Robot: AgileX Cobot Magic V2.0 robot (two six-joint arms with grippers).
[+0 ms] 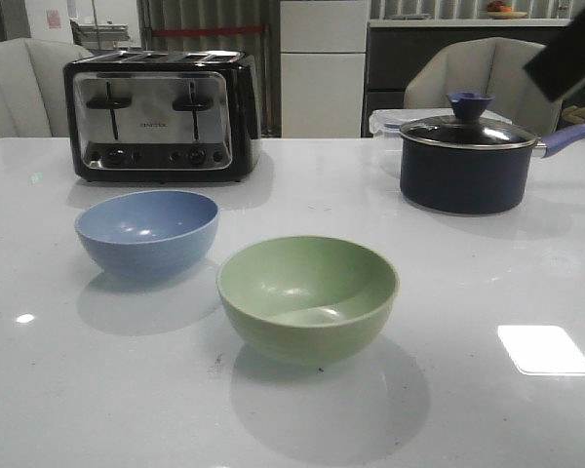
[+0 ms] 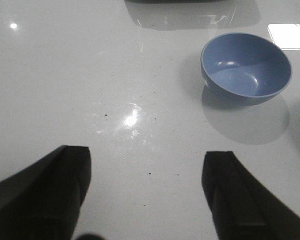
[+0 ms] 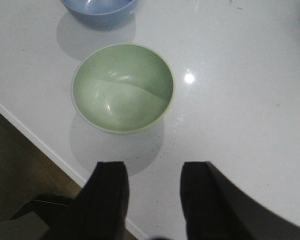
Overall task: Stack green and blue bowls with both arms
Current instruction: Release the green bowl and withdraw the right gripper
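Note:
The pale green bowl point(image 1: 308, 296) stands upright on the white table near the middle front. The muted blue bowl point(image 1: 147, 232) stands upright to its left and a little farther back; a gap separates them. My left gripper point(image 2: 146, 167) is open and empty above bare table, with the blue bowl point(image 2: 246, 66) ahead and off to one side. My right gripper point(image 3: 153, 172) is open and empty above the table's front edge, with the green bowl point(image 3: 122, 87) just beyond its fingertips and the blue bowl point(image 3: 100, 9) farther off. A dark part of the right arm point(image 1: 571, 51) shows at the front view's top right.
A black and steel toaster point(image 1: 162, 115) stands at the back left. A dark lidded pot point(image 1: 465, 156) with a blue handle stands at the back right, a clear container behind it. The table's front edge point(image 3: 40, 142) runs close to the right gripper, floor below.

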